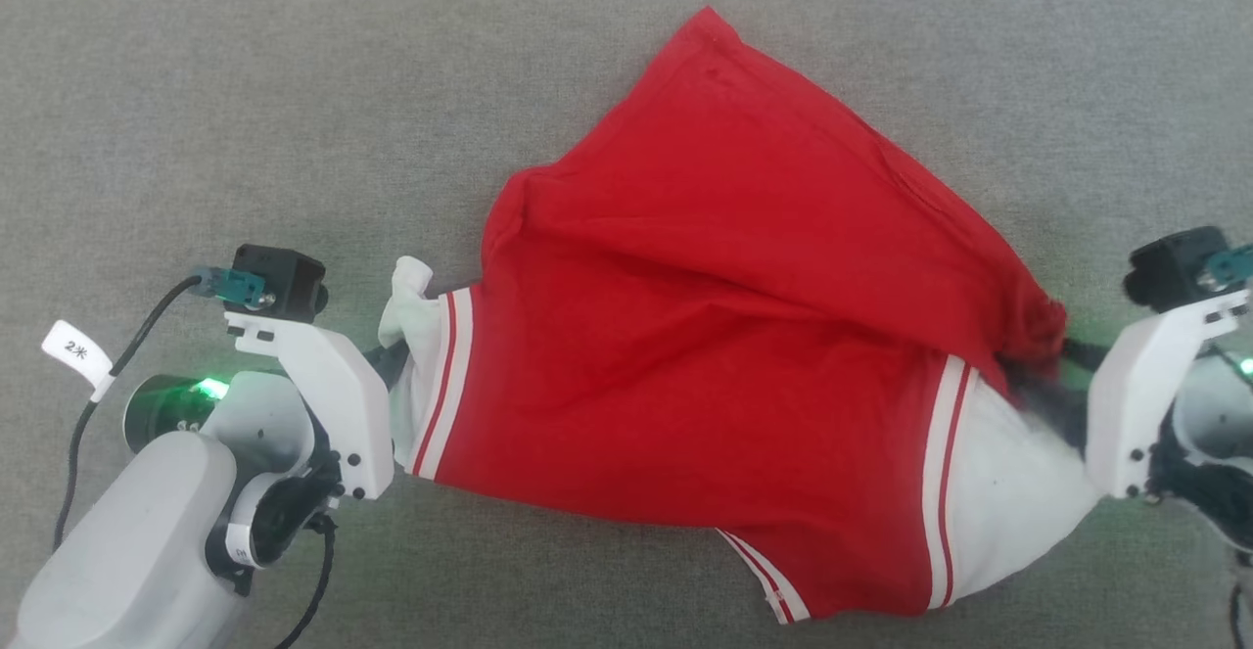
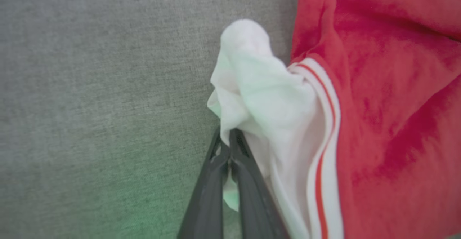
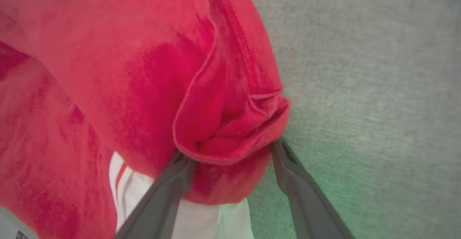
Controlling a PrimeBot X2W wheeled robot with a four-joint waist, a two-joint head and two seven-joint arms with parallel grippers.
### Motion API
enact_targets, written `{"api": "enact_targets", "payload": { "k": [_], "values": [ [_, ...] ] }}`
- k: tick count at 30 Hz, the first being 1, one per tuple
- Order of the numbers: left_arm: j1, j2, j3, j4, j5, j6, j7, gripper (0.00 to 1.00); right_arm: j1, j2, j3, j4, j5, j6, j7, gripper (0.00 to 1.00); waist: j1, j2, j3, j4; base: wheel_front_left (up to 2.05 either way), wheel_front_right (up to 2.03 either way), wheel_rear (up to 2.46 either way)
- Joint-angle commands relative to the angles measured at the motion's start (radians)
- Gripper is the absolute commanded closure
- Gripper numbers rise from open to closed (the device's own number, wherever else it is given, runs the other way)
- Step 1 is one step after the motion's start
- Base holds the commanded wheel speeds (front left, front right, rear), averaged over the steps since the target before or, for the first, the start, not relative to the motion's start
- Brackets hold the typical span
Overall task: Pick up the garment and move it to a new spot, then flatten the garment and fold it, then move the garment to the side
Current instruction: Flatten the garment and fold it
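The garment (image 1: 724, 336), a red jersey with white sleeves and red-white striped trim, lies rumpled on the grey cloth surface, stretched between my two grippers. My left gripper (image 2: 228, 140) is shut on the bunched white sleeve (image 2: 259, 87) at the garment's left end; in the head view only that gripper's fingertips are hidden by the sleeve. At the garment's right end, my right gripper (image 3: 230, 154) stands open, its fingers (image 3: 288, 167) spread wide on either side of a bunched red hem fold (image 3: 230, 131). In the head view the right gripper (image 1: 1062, 365) sits against that red bunch. The lettering is hidden.
Grey woven fabric (image 1: 245, 91) covers the whole work surface around the garment. A black cable with a white tag (image 1: 76, 350) hangs beside my left arm. Green light from the wrists tints the surface near both grippers.
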Motion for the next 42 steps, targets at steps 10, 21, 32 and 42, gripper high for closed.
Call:
{"api": "enact_targets", "payload": {
  "k": [10,21,32,42],
  "values": [
    [0.01,-0.017,-0.02,-0.008,0.002,0.0,-0.011,1.0,-0.065,-0.032,-0.052,-0.185,-0.035,-0.001,-0.031,0.0,0.0,0.0,-0.006,0.045,0.0,0.0,0.0],
    [-0.046,-0.086,-0.067,0.026,0.009,-0.035,-0.024,1.0,-0.374,-0.102,0.183,0.015,-0.03,-0.001,-0.196,0.0,0.0,0.0,0.036,0.185,0.0,0.0,0.0],
    [-0.137,-0.2,-0.133,0.128,0.012,-0.113,-0.053,1.0,-0.706,-0.167,0.491,0.417,0.054,-0.001,-0.218,0.0,0.0,0.0,0.097,0.364,0.0,0.0,0.0],
    [-0.191,-0.274,-0.168,0.241,0.004,-0.176,-0.091,1.0,-0.815,-0.177,0.729,0.672,0.169,-0.001,-0.048,0.0,0.0,0.0,0.151,0.454,0.0,0.0,0.0]
  ]
}}
